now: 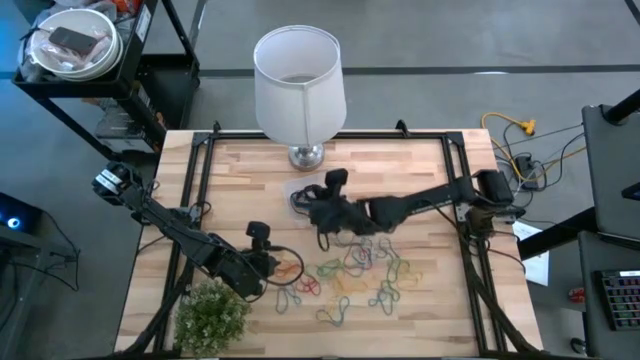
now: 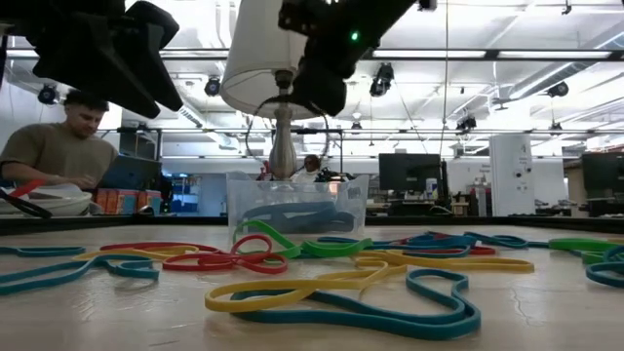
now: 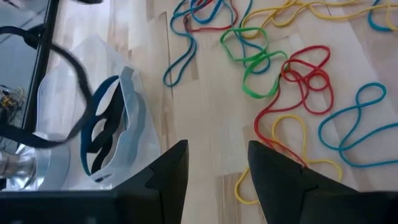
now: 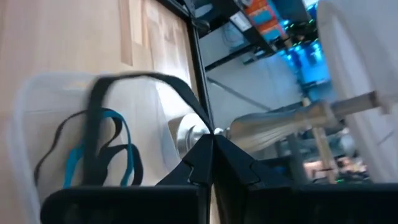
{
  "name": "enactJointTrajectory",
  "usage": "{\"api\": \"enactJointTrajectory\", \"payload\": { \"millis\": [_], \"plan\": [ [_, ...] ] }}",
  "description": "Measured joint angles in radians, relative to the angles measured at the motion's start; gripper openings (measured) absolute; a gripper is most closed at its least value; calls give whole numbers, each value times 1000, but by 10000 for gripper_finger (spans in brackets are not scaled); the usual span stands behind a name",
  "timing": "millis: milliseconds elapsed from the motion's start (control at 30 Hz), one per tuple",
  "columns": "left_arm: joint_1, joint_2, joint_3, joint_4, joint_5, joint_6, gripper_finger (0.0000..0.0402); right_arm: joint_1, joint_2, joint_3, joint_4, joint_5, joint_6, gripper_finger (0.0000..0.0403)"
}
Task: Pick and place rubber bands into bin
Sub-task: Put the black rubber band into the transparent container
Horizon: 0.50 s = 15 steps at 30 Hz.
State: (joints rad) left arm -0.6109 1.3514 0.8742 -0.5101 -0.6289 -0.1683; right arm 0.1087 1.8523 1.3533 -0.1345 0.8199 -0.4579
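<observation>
While both arms hang over the pale wood-plank counter (image 1: 420, 160):
Right claw (image 4: 212, 144): fingers pinched tight on a black rubber band (image 4: 155, 79), hanging in a loose loop above the bin (image 1: 305, 195).
Bin: clear, thin-walled tub near the lamp base (image 1: 306, 155), with blue and black loops inside.
Left claw (image 3: 217, 165): partly open, empty, near-left.
Rubber bands (image 1: 355, 275): thin floppy coloured loops scattered centre-near.

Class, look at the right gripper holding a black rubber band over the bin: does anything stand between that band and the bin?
Nothing visible does. The right gripper pinches the black rubber band directly above the open bin, which already holds bands.
</observation>
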Motion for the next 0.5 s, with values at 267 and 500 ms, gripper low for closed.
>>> {"api": "enactJointTrajectory", "payload": {
  "millis": [267,500],
  "plan": [
    [0,0,0,-5,0,-9,151,-128,13,-25,-3,-208,87,8],
    [0,0,0,-5,0,-9,151,-199,13,-56,-11,-368,167,8]
  ]
}}
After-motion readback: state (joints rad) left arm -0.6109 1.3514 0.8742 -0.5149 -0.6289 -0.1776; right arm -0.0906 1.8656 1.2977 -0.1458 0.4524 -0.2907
